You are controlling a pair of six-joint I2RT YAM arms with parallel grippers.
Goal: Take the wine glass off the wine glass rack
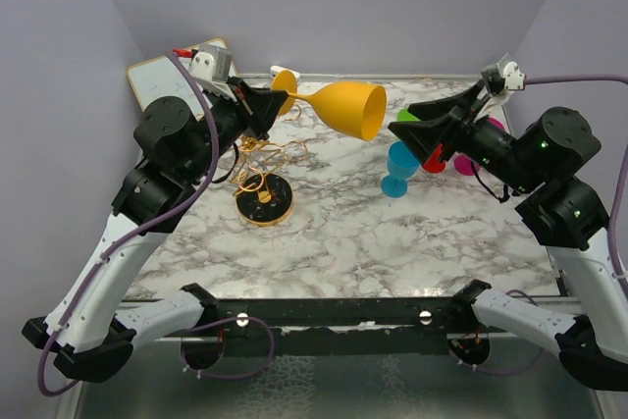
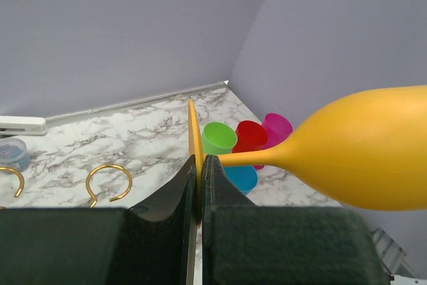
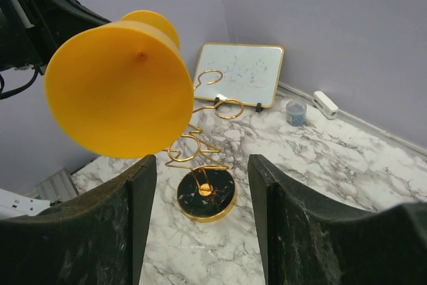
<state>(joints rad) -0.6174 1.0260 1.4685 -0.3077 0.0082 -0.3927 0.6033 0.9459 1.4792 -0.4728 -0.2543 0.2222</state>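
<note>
My left gripper (image 1: pixel 272 103) is shut on the round foot of a yellow wine glass (image 1: pixel 345 108) and holds it sideways in the air, bowl pointing right, clear of the rack. In the left wrist view the foot (image 2: pixel 195 141) sits between my shut fingers (image 2: pixel 220 191). The gold wire rack (image 1: pixel 265 188) stands on its round black base (image 3: pixel 207 193) below and left of the glass. My right gripper (image 1: pixel 404 130) is open and empty, just right of the bowl's mouth (image 3: pixel 119 90).
Blue (image 1: pixel 399 168), red, green and pink wine glasses stand at the right, behind my right arm. A small whiteboard (image 1: pixel 162 76) leans in the far left corner. A small blue-capped jar (image 3: pixel 295 112) and a white object (image 3: pixel 325 104) sit by the back wall.
</note>
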